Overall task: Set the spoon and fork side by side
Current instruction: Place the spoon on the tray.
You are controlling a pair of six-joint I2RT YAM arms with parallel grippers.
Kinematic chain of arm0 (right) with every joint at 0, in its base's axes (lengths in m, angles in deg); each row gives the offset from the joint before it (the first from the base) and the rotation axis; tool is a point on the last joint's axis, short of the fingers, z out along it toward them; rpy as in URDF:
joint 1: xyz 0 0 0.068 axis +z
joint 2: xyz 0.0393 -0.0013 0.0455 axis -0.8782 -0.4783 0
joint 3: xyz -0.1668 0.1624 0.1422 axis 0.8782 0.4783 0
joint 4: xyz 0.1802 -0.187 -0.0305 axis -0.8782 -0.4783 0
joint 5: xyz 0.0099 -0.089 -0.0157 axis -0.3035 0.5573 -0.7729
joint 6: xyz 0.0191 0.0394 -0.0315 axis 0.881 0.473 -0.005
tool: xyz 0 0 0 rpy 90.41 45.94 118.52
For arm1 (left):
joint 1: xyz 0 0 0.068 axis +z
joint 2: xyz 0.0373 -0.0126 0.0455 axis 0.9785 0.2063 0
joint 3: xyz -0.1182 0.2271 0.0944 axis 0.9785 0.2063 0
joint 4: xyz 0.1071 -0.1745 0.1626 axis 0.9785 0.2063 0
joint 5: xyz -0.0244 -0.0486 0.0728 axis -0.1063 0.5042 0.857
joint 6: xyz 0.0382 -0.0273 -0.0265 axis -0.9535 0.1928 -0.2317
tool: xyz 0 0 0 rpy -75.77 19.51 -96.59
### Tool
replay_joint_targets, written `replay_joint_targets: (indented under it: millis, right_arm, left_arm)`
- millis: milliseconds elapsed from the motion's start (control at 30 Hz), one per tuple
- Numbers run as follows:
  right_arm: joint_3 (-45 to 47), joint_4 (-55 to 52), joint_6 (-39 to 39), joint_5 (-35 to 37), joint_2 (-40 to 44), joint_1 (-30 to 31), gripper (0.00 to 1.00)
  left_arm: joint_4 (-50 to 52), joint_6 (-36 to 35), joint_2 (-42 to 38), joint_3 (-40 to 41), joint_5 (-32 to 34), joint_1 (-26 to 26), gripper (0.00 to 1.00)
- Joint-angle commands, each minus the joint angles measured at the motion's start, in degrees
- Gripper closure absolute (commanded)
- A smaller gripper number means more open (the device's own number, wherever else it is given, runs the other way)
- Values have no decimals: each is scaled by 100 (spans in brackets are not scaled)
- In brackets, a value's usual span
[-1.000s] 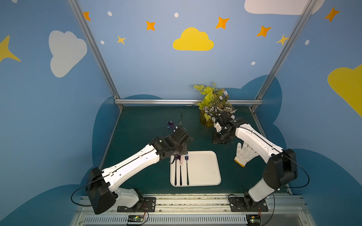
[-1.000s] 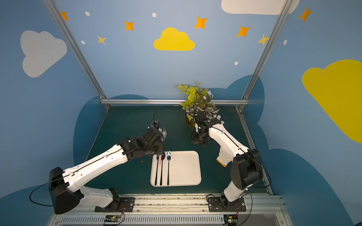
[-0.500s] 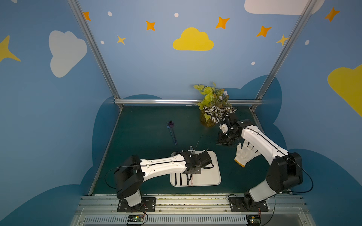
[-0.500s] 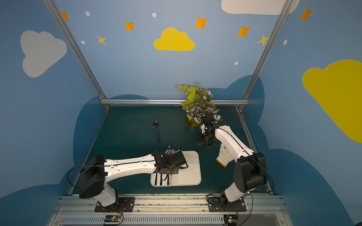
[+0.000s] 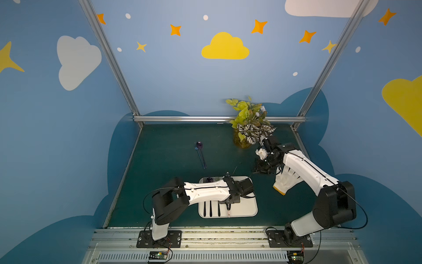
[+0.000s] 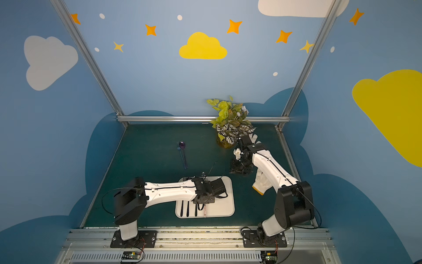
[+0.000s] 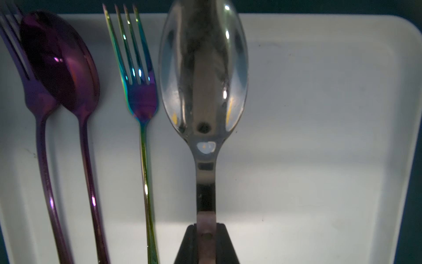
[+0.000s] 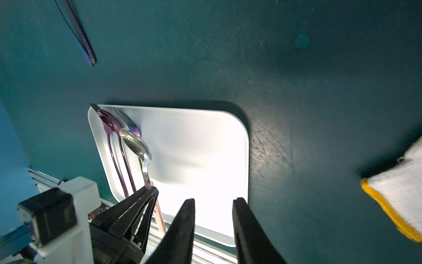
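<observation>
left claw (image 7: pixel 206 230) clamped on silver spoon (image 7: pixel 203 68) handle | long axis near-far, bowl far | rainbow fork (image 7: pixel 139 91) parallel, just left | right claw (image 8: pixel 213 205) parted, empty

The silver spoon (image 7: pixel 203 68) is shiny metal, smooth like a mirror. The rainbow fork (image 7: pixel 139 91), the purple spoon (image 7: pixel 61 61) and the purple fork (image 7: pixel 34 98) are glossy metal too. The white tray (image 7: pixel 319 114) looks like smooth plastic. The green table (image 8: pixel 296 80) is dull and scratched. The white glove (image 8: pixel 397 178) is rough knitted cloth
</observation>
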Motion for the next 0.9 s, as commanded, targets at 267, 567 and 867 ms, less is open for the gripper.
replay_joint_targets:
  millis: [267, 567, 867]
  right_arm:
    - [98, 100, -85, -177, 85, -48, 67]
    - [111, 122, -82, -189, 56, -61, 67]
    - [192, 123, -73, -180, 126, -89, 67]
  left_arm:
    - [163, -328, 132, -208, 216, 177, 97]
    - [172, -358, 246, -200, 164, 227, 96]
    - [-39, -365, 374, -37, 47, 254, 93]
